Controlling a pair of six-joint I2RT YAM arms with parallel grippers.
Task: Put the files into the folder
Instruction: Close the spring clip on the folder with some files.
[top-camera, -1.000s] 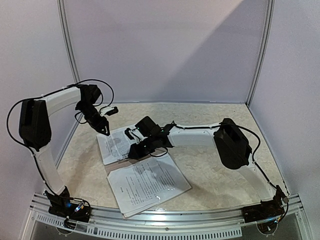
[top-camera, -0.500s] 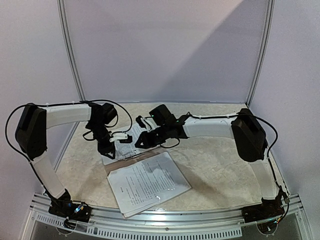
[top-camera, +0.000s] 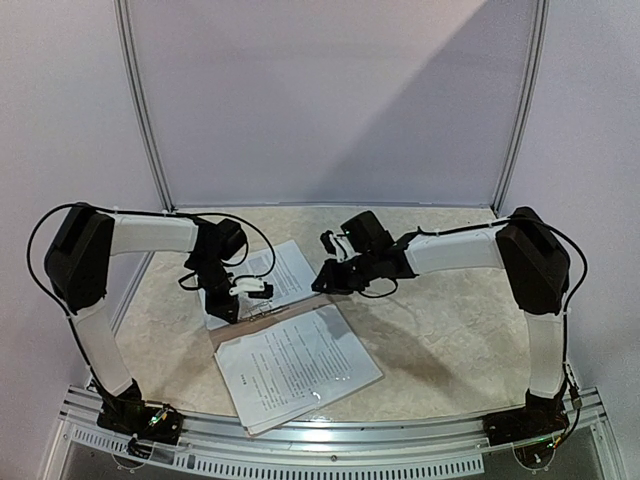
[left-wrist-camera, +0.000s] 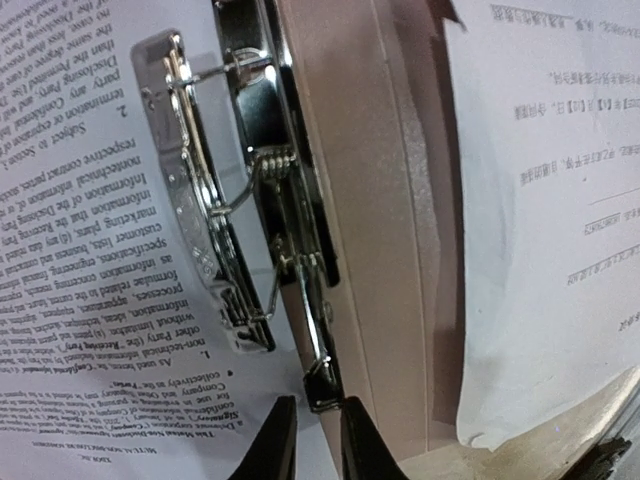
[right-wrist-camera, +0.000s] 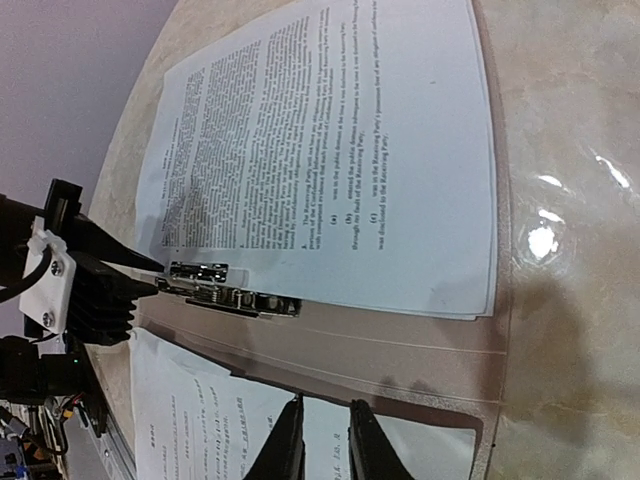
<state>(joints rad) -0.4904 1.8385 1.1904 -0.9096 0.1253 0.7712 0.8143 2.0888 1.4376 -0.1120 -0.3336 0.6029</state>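
The tan folder (top-camera: 268, 314) lies open on the table. One file (top-camera: 285, 268) rests on its far half, its edge under the silver clip (left-wrist-camera: 225, 200). A second file (top-camera: 295, 365) lies on the near half. In the left wrist view the folder's spine (left-wrist-camera: 370, 250) runs between the two files. My left gripper (top-camera: 268, 292) is at the clip, its fingertips (left-wrist-camera: 275, 440) closed on either side of the clip's lever end (left-wrist-camera: 322, 392). My right gripper (top-camera: 320, 283) hovers over the folder's right part, holding nothing, its jaws a narrow gap apart (right-wrist-camera: 325, 430).
The marble-pattern table (top-camera: 450, 330) is enclosed by white walls at the back and sides. The near file overhangs the folder toward the table's front rail (top-camera: 330, 455). The right wrist view shows the left gripper's white mount (right-wrist-camera: 50, 280) beside the clip (right-wrist-camera: 225, 290).
The right arm has pulled back to the right, off the far file. The left gripper has come down and right to the clip.
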